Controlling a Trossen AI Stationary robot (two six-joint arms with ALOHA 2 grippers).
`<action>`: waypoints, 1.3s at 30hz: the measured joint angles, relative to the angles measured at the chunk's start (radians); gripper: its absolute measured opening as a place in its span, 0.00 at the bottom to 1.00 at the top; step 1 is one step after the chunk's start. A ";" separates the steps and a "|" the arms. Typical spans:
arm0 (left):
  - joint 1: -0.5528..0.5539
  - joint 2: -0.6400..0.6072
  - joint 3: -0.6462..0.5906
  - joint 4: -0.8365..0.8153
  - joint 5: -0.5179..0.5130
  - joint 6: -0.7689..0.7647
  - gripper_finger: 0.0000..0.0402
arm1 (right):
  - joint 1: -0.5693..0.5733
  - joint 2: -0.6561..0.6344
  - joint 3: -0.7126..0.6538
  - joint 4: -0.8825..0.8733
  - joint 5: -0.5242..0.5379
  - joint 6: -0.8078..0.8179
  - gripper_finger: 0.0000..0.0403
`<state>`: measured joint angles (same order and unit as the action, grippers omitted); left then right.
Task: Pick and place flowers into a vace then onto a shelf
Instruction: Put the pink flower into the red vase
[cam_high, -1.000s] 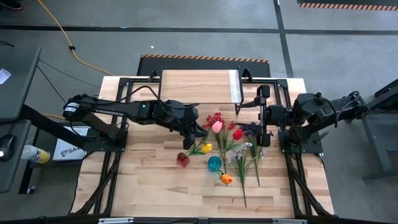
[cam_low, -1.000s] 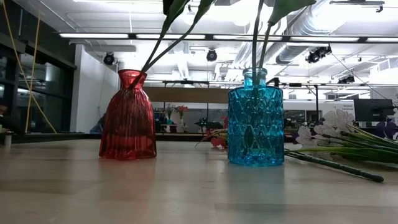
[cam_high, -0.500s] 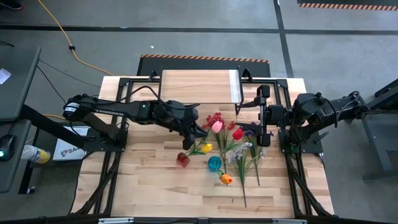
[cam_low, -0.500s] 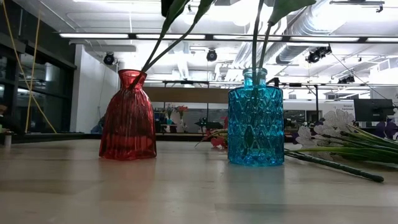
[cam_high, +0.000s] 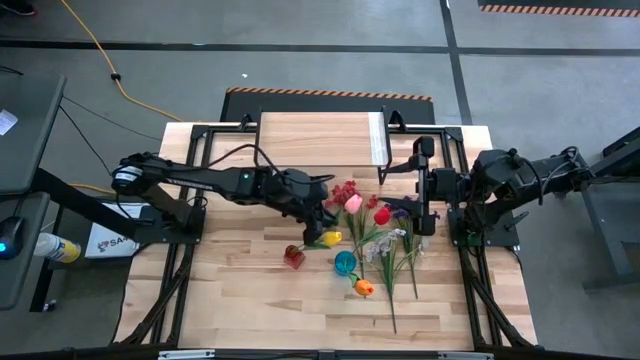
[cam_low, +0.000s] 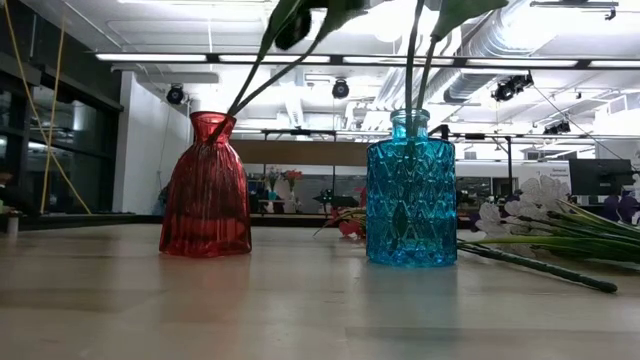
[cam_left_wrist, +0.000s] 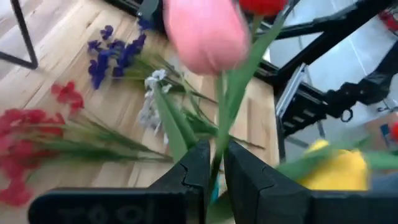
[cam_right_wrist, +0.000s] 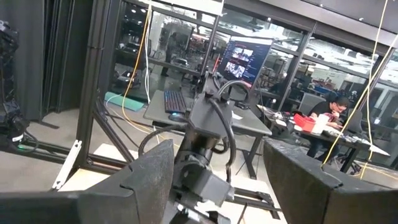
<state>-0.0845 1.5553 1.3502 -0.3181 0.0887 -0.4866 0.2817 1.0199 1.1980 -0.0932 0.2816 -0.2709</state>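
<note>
Pink tulip (cam_left_wrist: 208, 34) rides in the left gripper (cam_left_wrist: 211, 165), jaws clamped on its stem, which runs lengthwise out from the fingers; the red vase (cam_high: 294, 257) sits toward seven o'clock, well nearer than the right gripper (cam_high: 424, 205), waiting with jaws apart. Only the left wrist view shows the clamp.

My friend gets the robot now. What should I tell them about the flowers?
Left gripper: jaws shut on the pink tulip stem, lifted beside the red vase.
Right gripper: open, empty, waiting at the table's right side.
Done: red vase holds a yellow tulip; blue vase holds an orange and a red tulip.
Left: the other flowers lie loose on the table; nothing stands on the shelf yet.
</note>
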 joint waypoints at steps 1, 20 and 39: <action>0.000 0.002 -0.003 -0.021 0.001 -0.009 0.21 | 0.000 0.000 0.000 -0.001 -0.001 0.003 0.59; 0.000 0.009 -0.004 0.007 0.045 -0.018 0.21 | 0.000 0.000 0.000 -0.015 -0.003 0.001 0.59; 0.000 0.021 -0.004 0.001 0.052 -0.019 0.16 | 0.000 0.000 0.000 -0.017 0.000 0.001 0.59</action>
<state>-0.0849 1.5761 1.3464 -0.3168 0.1406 -0.5054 0.2817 1.0203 1.1980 -0.1097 0.2813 -0.2701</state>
